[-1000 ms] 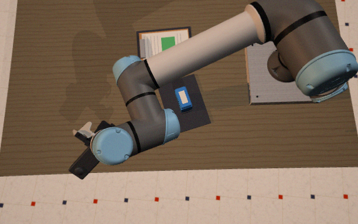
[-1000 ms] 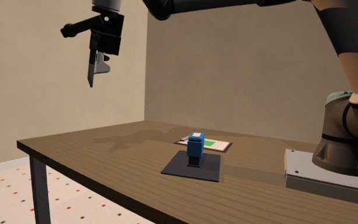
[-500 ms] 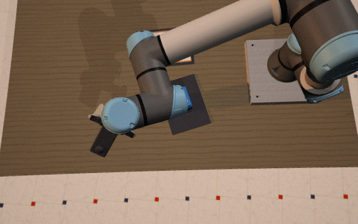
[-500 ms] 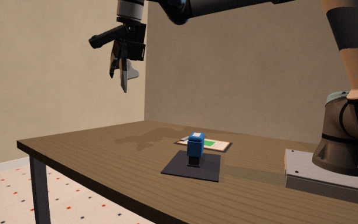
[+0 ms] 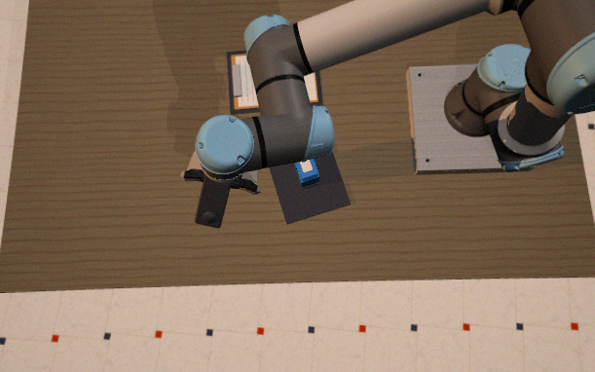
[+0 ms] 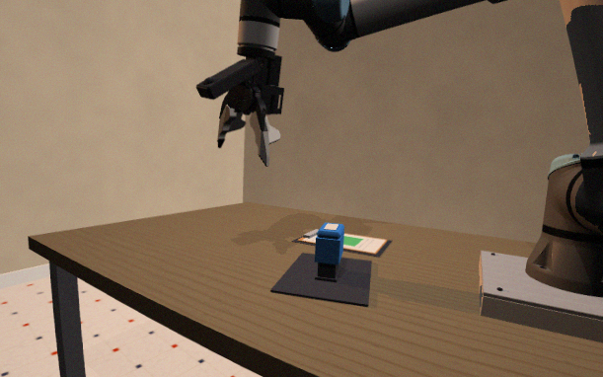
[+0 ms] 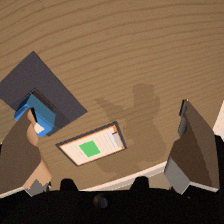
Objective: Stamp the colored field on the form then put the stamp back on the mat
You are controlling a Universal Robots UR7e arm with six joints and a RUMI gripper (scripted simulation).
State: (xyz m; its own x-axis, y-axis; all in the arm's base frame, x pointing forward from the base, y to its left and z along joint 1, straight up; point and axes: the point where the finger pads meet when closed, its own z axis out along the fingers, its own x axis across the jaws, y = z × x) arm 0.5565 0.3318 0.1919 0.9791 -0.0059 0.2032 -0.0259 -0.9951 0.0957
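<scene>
The blue stamp (image 5: pixel 307 172) (image 6: pixel 330 244) (image 7: pixel 41 114) stands upright on the dark mat (image 5: pixel 314 202) (image 6: pixel 302 286) (image 7: pixel 37 75). Behind it lies the form (image 5: pixel 242 84) (image 6: pixel 372 245) (image 7: pixel 108 141) on its clipboard. Its green field (image 6: pixel 352 241) (image 7: pixel 90 149) shows in the exterior view and the wrist view; in the top view the arm hides it. My gripper (image 5: pixel 220 181) (image 6: pixel 243 150) (image 7: pixel 107 104) is open and empty. It hangs high above the table, off to the left of the mat and well clear of the stamp.
The wooden table (image 5: pixel 89 195) (image 6: pixel 188 276) carries the arm's grey base plate (image 5: pixel 434 122) (image 6: pixel 504 291) at the right. The arm's elbow and forearm span the space above the form. A wall corner stands behind the table.
</scene>
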